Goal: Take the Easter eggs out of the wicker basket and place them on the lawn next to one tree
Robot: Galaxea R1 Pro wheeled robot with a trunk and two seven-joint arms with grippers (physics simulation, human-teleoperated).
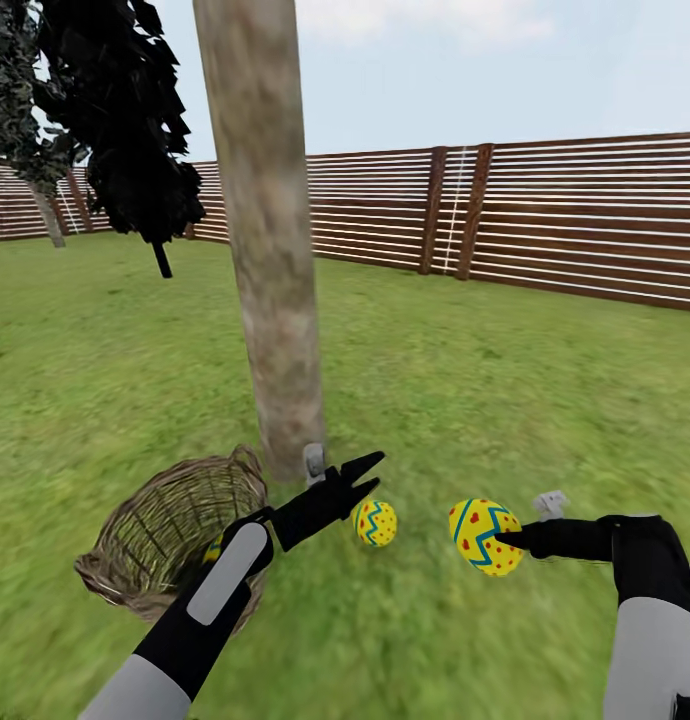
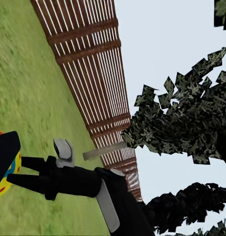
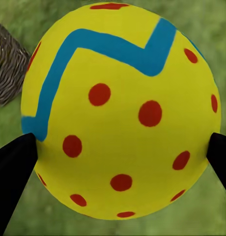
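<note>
- Far left, head view: dark conifer-like tree (image 1: 125, 130) with a thin trunk, standing on the lawn (image 1: 505, 400); brown slat fence (image 1: 585, 215) runs behind.
- Wicker basket (image 1: 170, 530) stands upright on the grass, mouth facing up, just left of the tree's foot. A sliver of yellow, an egg in basket (image 1: 214, 548), shows at the basket's rim behind the left arm; how far inside it sits cannot be told.
- Tree (image 1: 270, 250): thick mottled grey-beige trunk, upright, rising out of frame; basket is beside its base.
- Left end effector (image 1: 367, 474): fingers spread apart, nothing between them, held low just right of the trunk's foot and above the grass.
- Egg on grass (image 1: 375, 522): yellow, blue zigzag, red dots; rests on the lawn close beneath the left fingertips, near the trunk. Touching or not cannot be told.
- Left wrist view: the right end effector's dark fingers (image 2: 29, 172) clamp a yellow egg at the frame edge, with fence and foliage beyond.
- Held egg (image 1: 485, 537) (image 3: 120, 110): gripped between the right end effector (image 1: 510, 540) fingers, one dark fingertip (image 3: 14, 167) on each side, above the grass, right of the resting egg.
</note>
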